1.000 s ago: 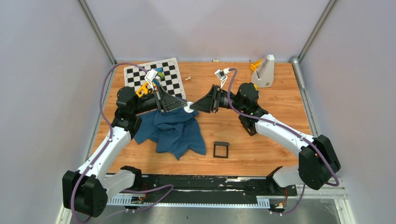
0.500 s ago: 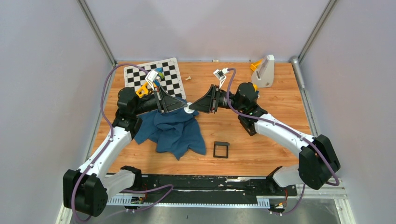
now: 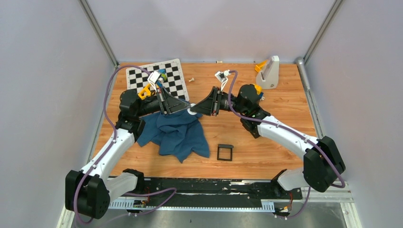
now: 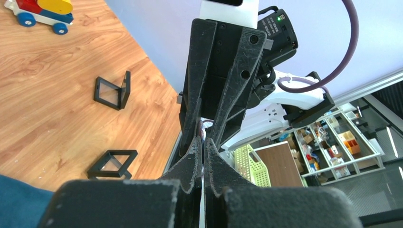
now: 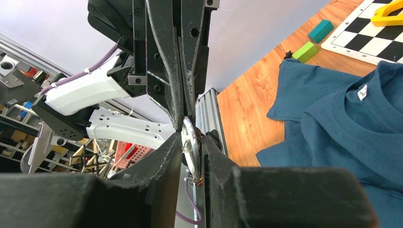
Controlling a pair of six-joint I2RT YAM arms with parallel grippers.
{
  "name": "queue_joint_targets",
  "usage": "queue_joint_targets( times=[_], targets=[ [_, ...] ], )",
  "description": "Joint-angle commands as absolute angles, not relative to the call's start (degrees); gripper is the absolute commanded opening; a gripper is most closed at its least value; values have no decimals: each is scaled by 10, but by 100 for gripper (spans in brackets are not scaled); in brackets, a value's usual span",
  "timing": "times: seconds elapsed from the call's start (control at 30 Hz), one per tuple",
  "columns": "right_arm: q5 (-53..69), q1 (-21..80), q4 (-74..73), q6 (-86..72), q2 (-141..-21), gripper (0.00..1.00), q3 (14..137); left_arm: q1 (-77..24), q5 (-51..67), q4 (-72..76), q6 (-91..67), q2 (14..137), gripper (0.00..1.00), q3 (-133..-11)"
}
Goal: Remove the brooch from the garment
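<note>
Nearest us, the garment (image 3: 178, 135) lies crumpled on the desk (image 3: 252, 156). Above its upper-right edge, mid-frame, 2 pincers meet tip to tip. The right pincer (image 5: 191, 135) clamps the brooch (image 5: 189, 142), and the left pincer (image 4: 203, 142) is pressed together. We judge the brooch freed, with only setting it down left.

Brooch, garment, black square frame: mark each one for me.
brooch (image 5: 190, 142), right wrist view, centre of pale disc.
garment (image 3: 178, 135), top external view, middle of crumpled cloth.
black square frame (image 3: 225, 146), top external view, its far edge.
</note>
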State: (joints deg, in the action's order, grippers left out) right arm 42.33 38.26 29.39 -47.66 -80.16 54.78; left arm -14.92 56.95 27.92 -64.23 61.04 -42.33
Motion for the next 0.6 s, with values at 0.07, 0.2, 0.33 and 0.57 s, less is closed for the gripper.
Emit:
queue_joint_targets(
  times=[0.07, 0.2, 0.33, 0.57],
  targets=[
    [396, 393, 292, -450, -805, 19, 572, -149, 582, 354, -687, 609, 0, -416],
    [390, 398, 293, -446, -811, 16, 576, -150, 579, 390, -713, 613, 0, -404],
    [381, 401, 298, -441, -811, 16, 575, -154, 575, 416, -735, 619, 0, -395],
    [354, 410, 311, -440, -807, 15, 567, -165, 552, 452, -758, 618, 0, -372]
  ],
)
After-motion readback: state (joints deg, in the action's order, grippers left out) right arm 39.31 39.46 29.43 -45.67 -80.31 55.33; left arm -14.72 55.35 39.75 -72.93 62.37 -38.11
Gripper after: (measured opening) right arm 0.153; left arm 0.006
